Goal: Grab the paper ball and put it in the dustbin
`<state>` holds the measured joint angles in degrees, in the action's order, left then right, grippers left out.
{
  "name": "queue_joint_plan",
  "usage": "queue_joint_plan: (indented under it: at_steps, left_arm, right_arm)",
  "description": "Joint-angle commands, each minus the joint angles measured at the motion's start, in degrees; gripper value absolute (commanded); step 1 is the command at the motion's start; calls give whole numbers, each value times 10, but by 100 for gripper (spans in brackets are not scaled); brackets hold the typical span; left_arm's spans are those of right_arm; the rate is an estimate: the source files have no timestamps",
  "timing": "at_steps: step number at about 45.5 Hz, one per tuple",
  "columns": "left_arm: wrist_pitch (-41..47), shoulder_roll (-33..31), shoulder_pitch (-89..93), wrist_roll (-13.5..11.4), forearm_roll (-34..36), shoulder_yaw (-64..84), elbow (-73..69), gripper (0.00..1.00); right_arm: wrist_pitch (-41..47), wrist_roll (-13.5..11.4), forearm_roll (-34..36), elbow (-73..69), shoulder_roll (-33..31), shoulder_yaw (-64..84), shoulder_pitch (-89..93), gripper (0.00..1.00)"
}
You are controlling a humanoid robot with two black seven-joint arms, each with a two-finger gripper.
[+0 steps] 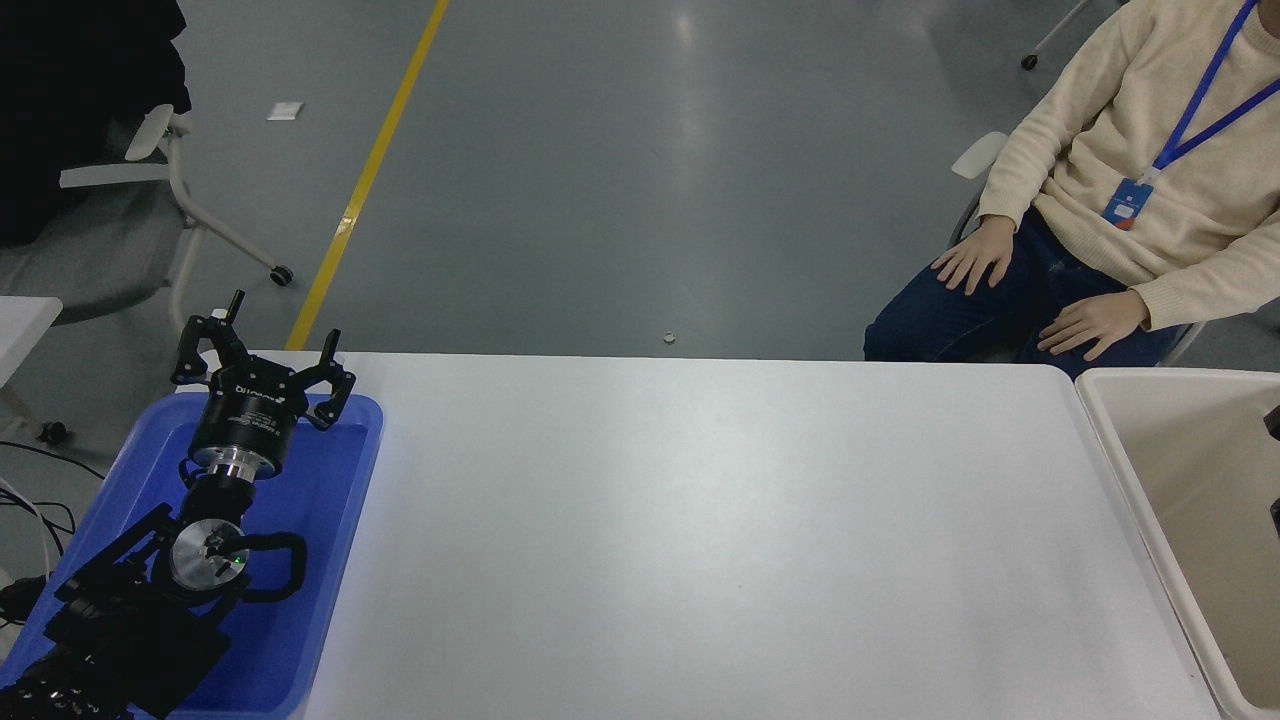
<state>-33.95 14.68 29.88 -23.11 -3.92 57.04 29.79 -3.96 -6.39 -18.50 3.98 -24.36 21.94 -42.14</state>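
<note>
The dustbin (1188,470) is a cream-beige bin at the table's right end, cut off by the picture's right edge. What shows of its inside is bare. The paper ball is out of view. My left gripper (263,352) is parked at the lower left over a blue tray (330,560), open and empty. Of my right arm only two small dark slivers (1274,422) show at the right edge, over the dustbin. I cannot tell whether that gripper is open or shut, or whether it holds anything.
A white table (700,530) spans the view between the tray and the dustbin. A person in a cream sweater (1150,130) sits beyond the far right corner, hands on lap. A chair (170,190) stands on the floor at the far left.
</note>
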Motion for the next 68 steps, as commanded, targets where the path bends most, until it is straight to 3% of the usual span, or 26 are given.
queue_joint_plan:
  at_steps: [1,14,22,25,31,45,49,59,64,68]
  left_arm:
    - [-1,0,0,0,0,0,0,100]
    - [0,0,0,0,1,0,0,100]
    - [0,0,0,0,1,0,0,100]
    - [0,0,0,0,0,0,0,100]
    - [0,0,0,0,1,0,0,100]
    - [0,0,0,0,0,0,1,100]
    - [-1,0,0,0,1,0,0,100]
    - [-2,0,0,0,0,0,0,100]
    - [-2,0,0,0,0,0,0,100]
    - [-2,0,0,0,1,0,0,100]
  right_arm:
    - [-3,2,6,0,1,-1,-18,100]
    - [-4,3,7,-1,-3,-2,-47,100]
    - [-3,5,9,-29,-53,-83,-66,99]
    - [-4,6,8,-55,-58,-137,-73,90]
    - [1,7,9,-109,-62,-315,-83,100]
    - [30,6,13,-323,-133,-691,5,100]
    - [75,9,61,-348,-132,-742,30,100]
    - [275,54,195,-372,-90,-755,50,100]
    - [353,109,205,-405,-77,-755,85,100]
    - [367,153,202,-405,-52,-749,96,100]
